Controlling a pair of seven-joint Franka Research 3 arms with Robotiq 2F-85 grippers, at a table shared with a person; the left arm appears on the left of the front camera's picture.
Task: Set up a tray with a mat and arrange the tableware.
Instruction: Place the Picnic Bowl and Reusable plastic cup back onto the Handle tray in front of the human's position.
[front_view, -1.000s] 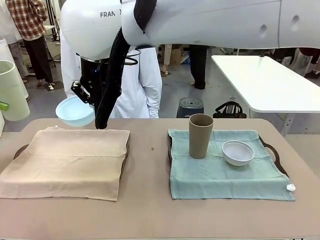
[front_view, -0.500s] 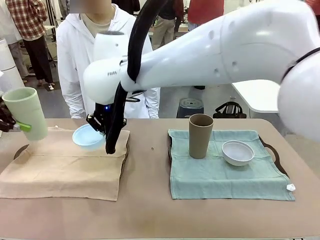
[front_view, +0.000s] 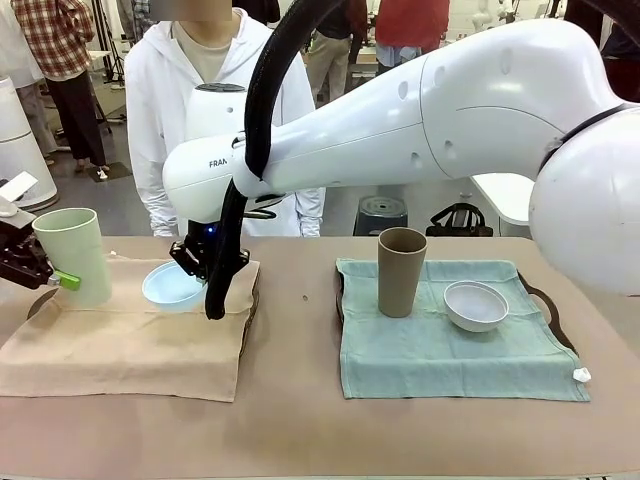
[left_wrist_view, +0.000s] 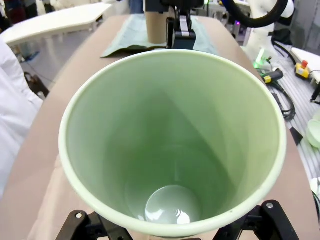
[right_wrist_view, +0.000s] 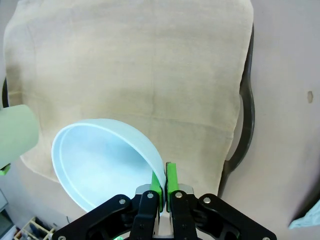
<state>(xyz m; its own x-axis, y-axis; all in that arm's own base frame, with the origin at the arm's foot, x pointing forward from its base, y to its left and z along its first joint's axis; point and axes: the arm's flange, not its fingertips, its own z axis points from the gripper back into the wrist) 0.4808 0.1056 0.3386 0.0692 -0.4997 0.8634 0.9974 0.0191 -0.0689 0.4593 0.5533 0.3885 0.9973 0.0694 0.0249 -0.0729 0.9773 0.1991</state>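
My right arm reaches across to the left tray, where my right gripper (front_view: 204, 262) is shut on the rim of the light blue bowl (front_view: 171, 286). The bowl (right_wrist_view: 100, 165) is tilted and sits low over the beige mat (front_view: 130, 335); its rim is pinched between the green pads (right_wrist_view: 171, 180). At the far left, my left gripper (front_view: 45, 272) is shut on the upright pale green cup (front_view: 72, 255), at the mat's back left corner. The left wrist view looks down into the cup (left_wrist_view: 172, 140). The brown cup (front_view: 401, 270) and the white bowl (front_view: 475, 305) stand on the teal mat (front_view: 440, 345).
Dark tray rims show beside the beige mat (right_wrist_view: 244, 105) and at the teal mat's right side (front_view: 548, 305). A person in a white top (front_view: 215, 110) stands at the far side of the table. Bare tabletop (front_view: 300, 330) separates the two trays.
My right arm has swung down and brought the blue bowl low over the beige mat. My left gripper has carried the green cup right and down to the mat's corner.
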